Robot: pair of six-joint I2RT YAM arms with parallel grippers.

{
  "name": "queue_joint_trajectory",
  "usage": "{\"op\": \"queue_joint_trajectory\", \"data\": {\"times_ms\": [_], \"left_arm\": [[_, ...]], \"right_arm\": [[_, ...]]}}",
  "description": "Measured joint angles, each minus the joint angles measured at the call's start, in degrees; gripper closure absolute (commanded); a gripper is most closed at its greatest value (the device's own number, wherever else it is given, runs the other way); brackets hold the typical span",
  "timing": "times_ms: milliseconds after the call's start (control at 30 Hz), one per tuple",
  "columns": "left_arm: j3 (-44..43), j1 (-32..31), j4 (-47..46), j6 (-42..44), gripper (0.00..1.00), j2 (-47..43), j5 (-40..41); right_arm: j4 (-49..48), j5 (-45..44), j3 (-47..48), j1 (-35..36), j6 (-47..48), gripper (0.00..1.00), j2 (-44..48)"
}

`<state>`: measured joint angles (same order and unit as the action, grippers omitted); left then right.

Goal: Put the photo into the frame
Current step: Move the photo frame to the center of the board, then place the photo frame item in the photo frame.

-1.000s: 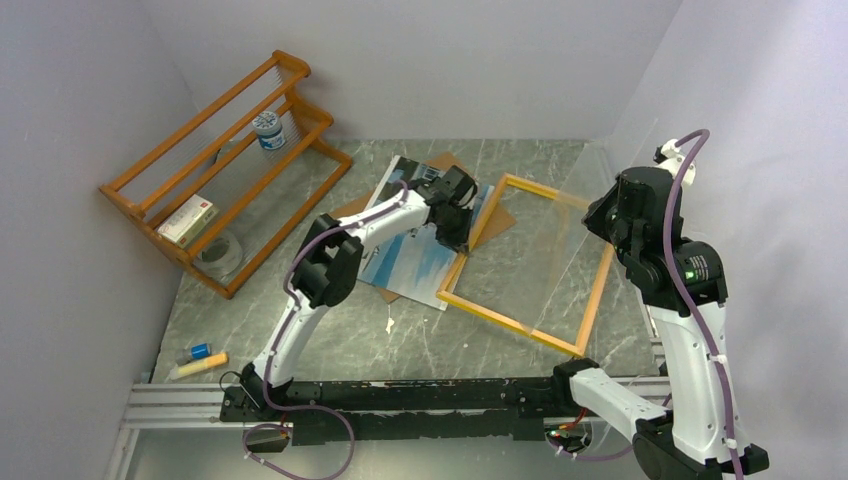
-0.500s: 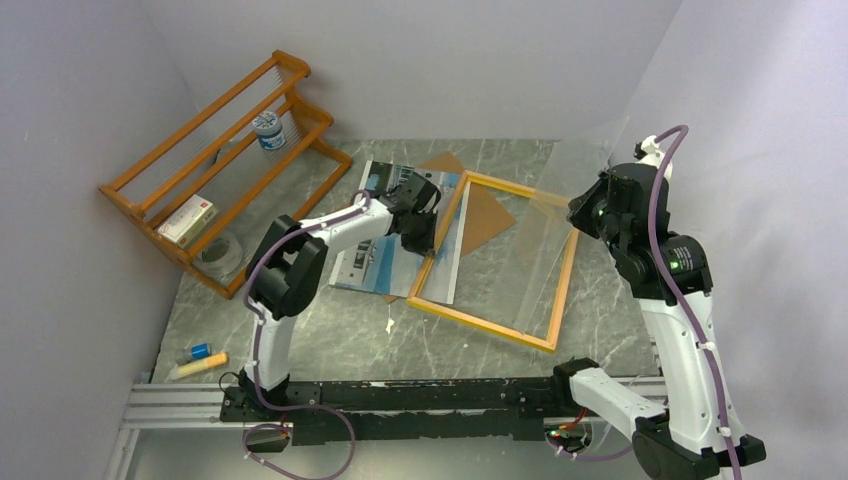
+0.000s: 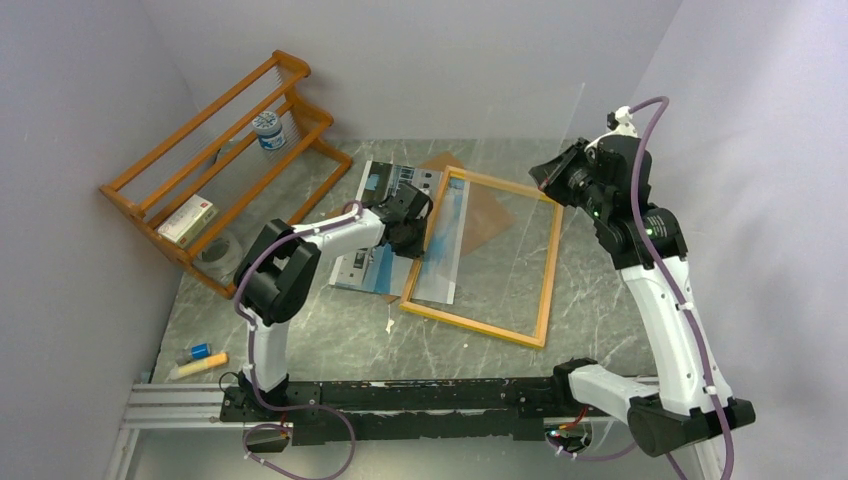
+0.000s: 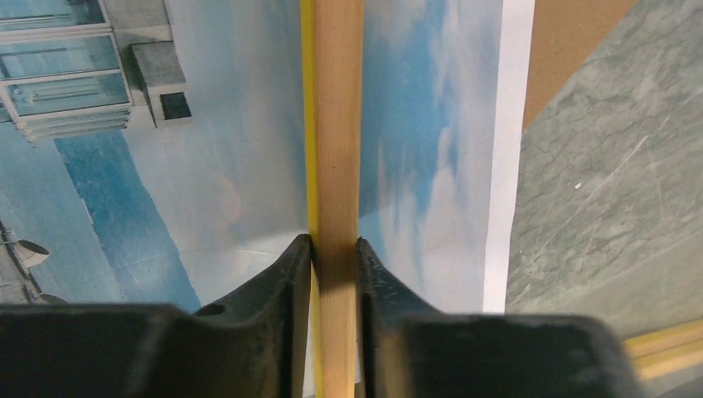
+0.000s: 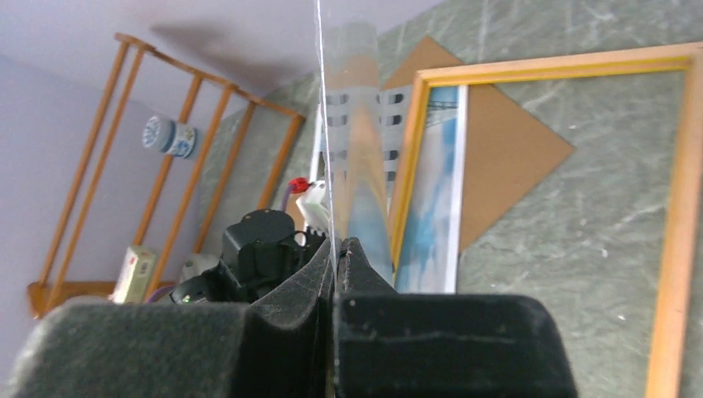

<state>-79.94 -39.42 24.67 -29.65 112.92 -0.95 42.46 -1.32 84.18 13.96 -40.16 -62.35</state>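
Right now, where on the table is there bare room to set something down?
Bare table lies between the frame's near rail and the base rail, and right of the frame toward the right arm. Crowded: where the left gripper clamps the frame over the photo and hardboard panel, and beside the wooden rack. Right gripper holds a clear sheet aloft.

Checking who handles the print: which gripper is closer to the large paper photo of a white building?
Left. The left gripper clamps a rail of the yellow wooden frame, directly over the photo; the right gripper is raised near the frame's far corner, pinching a clear sheet.
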Motion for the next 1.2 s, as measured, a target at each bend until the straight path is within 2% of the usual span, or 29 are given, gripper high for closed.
{"op": "queue_joint_trajectory", "data": {"times_ms": [67,200,533,800,1033,1200], "left_arm": [[0.1,0.3,-0.1,-0.1,0.56,-0.6,-0.3],[1.7,2.6,-1.0,-0.9,0.44,-4.0,-2.4],[7.6,10.0,-1.2,-1.1,0.44,-13.2,-4.4],[8.7,16.4,-0.1,-1.3,0.34,-14.9,-4.4],[9.0,17.5,0.0,-2.1,0.24,-15.0,-4.4],[9.0,18.5,0.0,-2.7,0.22,-15.0,-5.3]], "right_arm": [[-1.6,1.9,-0.1,0.0,-0.8,1.00,-0.9],[-3.5,3.6,-1.1,0.0,-2.4,1.00,-2.5],[-6.3,7.3,-7.5,0.0,-6.2,1.00,-6.2],[-11.1,13.5,-7.5,0.0,-11.0,1.00,-7.2],[-13.5,13.9,-9.4,0.0,-13.5,1.00,-8.0],[-13.4,13.6,-10.7,-0.3,-14.4,1.00,-9.9]]}}
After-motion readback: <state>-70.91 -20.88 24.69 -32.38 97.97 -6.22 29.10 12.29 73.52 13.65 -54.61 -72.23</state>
